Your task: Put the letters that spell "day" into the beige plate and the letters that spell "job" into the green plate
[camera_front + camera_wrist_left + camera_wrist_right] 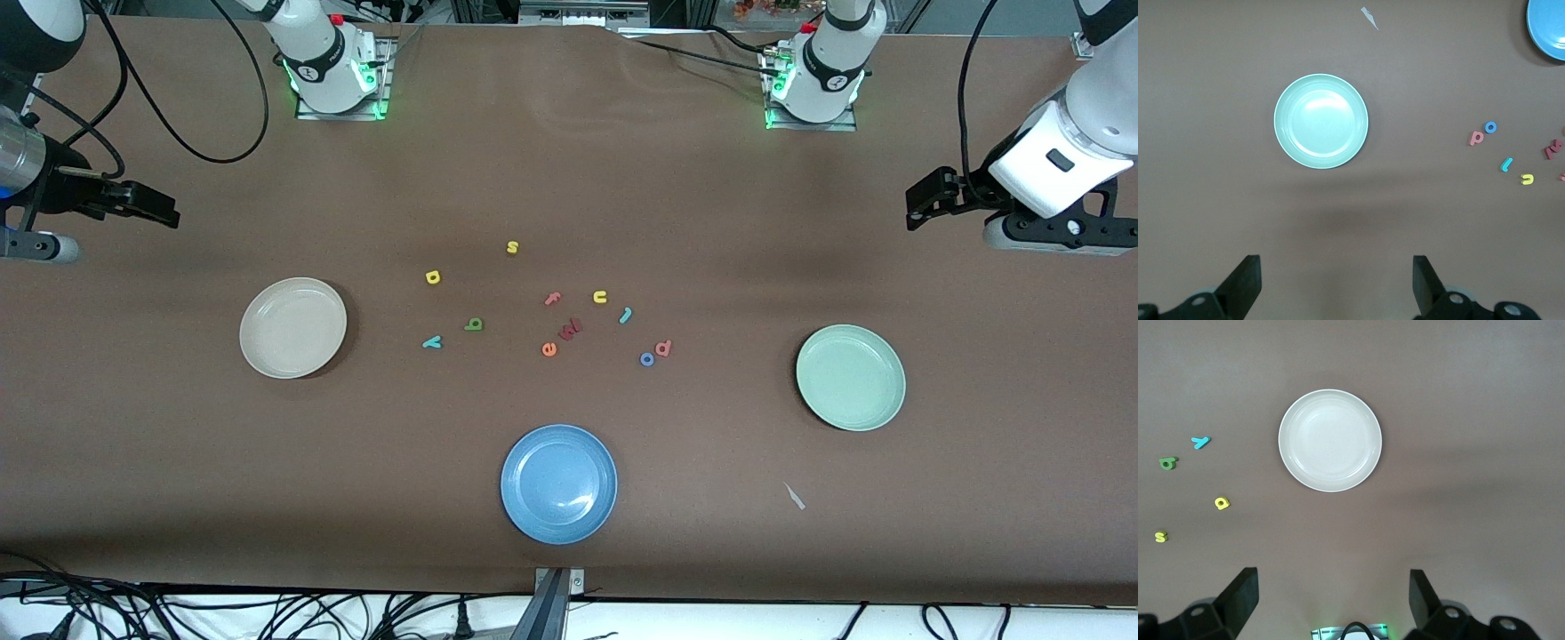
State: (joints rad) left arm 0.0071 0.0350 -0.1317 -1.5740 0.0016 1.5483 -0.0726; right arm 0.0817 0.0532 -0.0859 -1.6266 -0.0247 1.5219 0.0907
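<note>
The beige plate (293,327) (1330,440) lies toward the right arm's end, the green plate (851,377) (1321,121) toward the left arm's end. Between them lie the yellow bowl letter (433,277) (1221,503), the green letter (474,324) (1168,463) and the teal "y" (432,341) (1201,442). Closer to the green plate are the teal "j" (626,315) (1506,164), blue "o" (647,359) (1490,127) and pinkish-red letter (662,348) (1476,138). My left gripper (925,200) (1336,267) and right gripper (142,206) (1333,583) hang open and empty over the table's ends.
A blue plate (558,483) lies nearest the front camera. Other letters lie among the task's: yellow "s" (512,247), pink "f" (553,299), yellow "u" (600,297), a dark red letter (570,329), orange "e" (549,349). A paper scrap (794,496) lies near the green plate.
</note>
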